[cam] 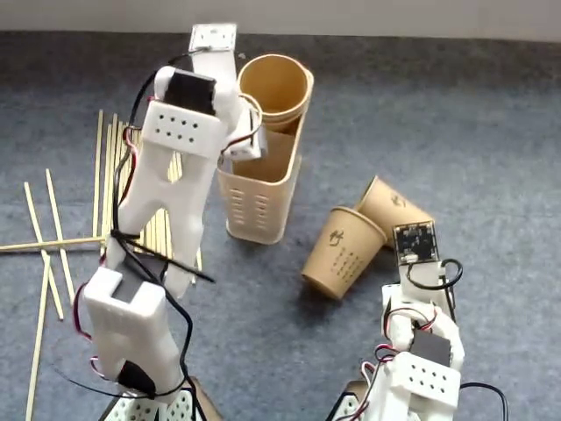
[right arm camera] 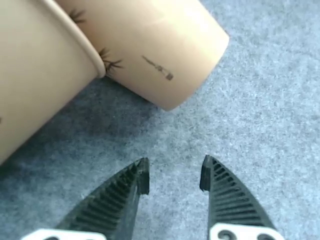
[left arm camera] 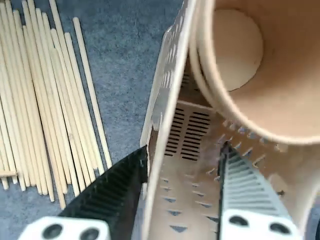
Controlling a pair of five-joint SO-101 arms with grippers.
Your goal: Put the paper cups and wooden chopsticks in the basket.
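Observation:
A beige slotted basket [cam: 260, 206] stands mid-table with stacked paper cups [cam: 276, 86] leaning in its far end. My left gripper [cam: 244, 132] hangs open over the basket's near-left rim. In the left wrist view the left gripper [left arm camera: 185, 152] straddles the basket wall [left arm camera: 170, 95], one finger outside and one inside, below a cup [left arm camera: 255, 70]. Two more paper cups [cam: 344, 252] [cam: 393, 204] lie on their sides to the right. My right gripper [right arm camera: 175, 175] is open just short of those cups [right arm camera: 150, 45] [right arm camera: 35, 75], touching neither. Wooden chopsticks [cam: 110, 175] [left arm camera: 45, 100] lie left of the basket.
Grey carpet covers the table. Several loose chopsticks [cam: 44, 254] lie crossed at the far left, some running under the left arm [cam: 166, 202]. The right arm [cam: 421, 351] sits at the front right. Open carpet lies to the right of the cups and behind them.

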